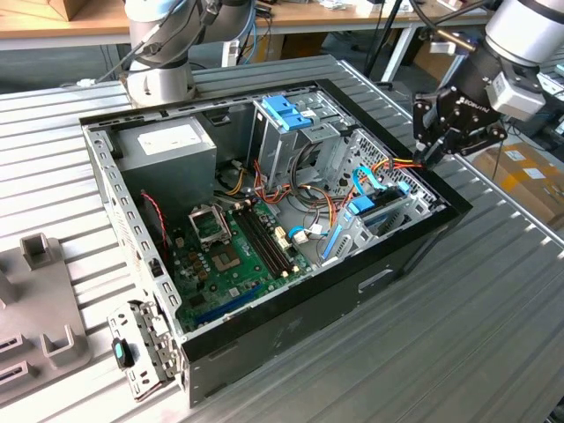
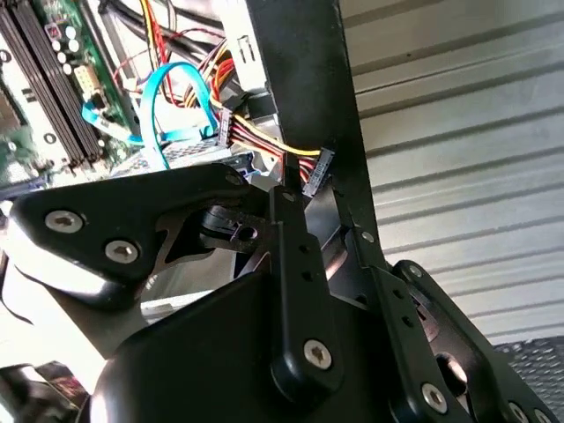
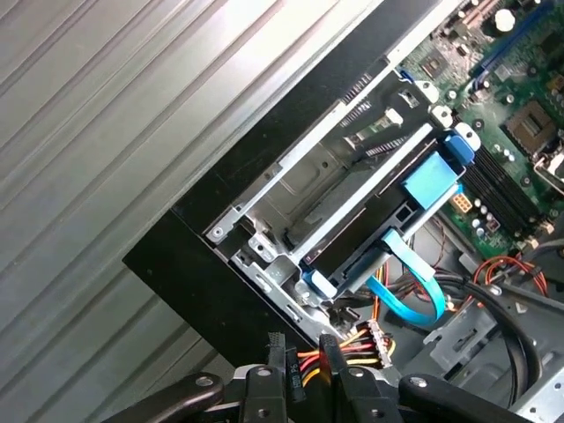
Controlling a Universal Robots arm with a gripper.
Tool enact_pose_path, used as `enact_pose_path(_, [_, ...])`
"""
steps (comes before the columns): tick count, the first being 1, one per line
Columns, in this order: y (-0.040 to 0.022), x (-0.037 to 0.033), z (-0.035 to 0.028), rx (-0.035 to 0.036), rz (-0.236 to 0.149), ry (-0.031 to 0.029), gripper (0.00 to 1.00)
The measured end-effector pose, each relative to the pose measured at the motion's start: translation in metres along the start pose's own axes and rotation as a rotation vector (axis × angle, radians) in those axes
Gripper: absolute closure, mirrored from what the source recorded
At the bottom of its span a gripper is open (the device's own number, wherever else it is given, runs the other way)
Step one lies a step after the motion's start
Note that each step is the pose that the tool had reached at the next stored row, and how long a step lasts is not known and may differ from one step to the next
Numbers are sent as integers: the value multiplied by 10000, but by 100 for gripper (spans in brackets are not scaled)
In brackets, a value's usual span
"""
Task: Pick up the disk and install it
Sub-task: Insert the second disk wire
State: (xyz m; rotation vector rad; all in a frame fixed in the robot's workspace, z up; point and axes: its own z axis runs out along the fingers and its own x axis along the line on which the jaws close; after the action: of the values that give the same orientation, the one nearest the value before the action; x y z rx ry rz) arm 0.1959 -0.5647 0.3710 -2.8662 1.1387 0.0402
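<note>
Flat silver-grey disk with blue plastic rails (image 3: 370, 231) sits slotted edge-on in the metal drive bay (image 3: 291, 189) of the open black computer case (image 1: 291, 326), just beside my black gripper (image 1: 438, 145). My jaws are nearly together at the case's corner wall, a black power cable connector between them.

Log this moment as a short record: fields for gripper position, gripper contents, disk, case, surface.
gripper position: gripper hovers at the open computer case's corner on the exterior view's right, above the drive bay
gripper contents: black power cable connector between the fingers
disk: not identifiable with certainty; blue-railed bay holds a blue data cable
case: lies flat, side panel off, motherboard exposed
surface: ribbed metal table
</note>
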Motion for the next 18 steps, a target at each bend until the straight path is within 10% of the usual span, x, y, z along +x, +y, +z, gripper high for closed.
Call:
enact_pose_path(13, [-21, 19, 6, -20, -498, -22, 70])
enact_pose_path(18, [-22, 19, 11, 227, -845, 205, 70])
